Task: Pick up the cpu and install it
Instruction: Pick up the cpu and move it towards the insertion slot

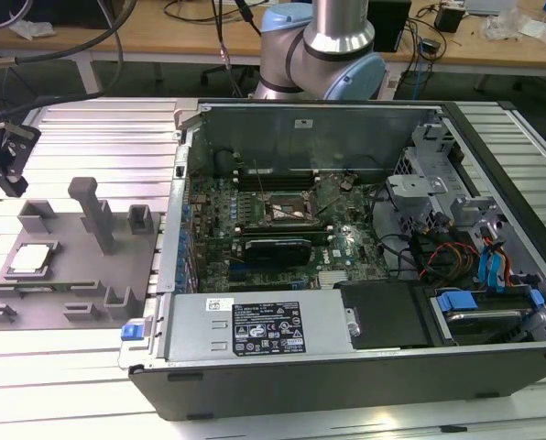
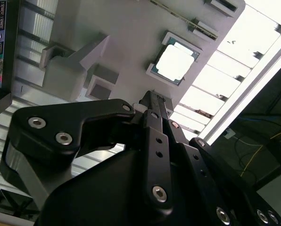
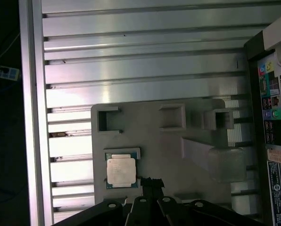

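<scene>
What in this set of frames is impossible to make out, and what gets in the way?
- Grey fixture, first wrist view: the edge beside the cpu is hidden behind the gripper.
- The cpu, second wrist view: glare washes out its top surface.
- Motherboard socket, exterior view: too small to tell whether it is empty.
- The gripper, exterior view: partly cut off by the exterior view's left edge.

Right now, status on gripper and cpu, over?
Gripper shut, empty, off the cpu. Cpu seated in grey fixture, not picked. Tall fixture post stands apart from cpu.
</scene>
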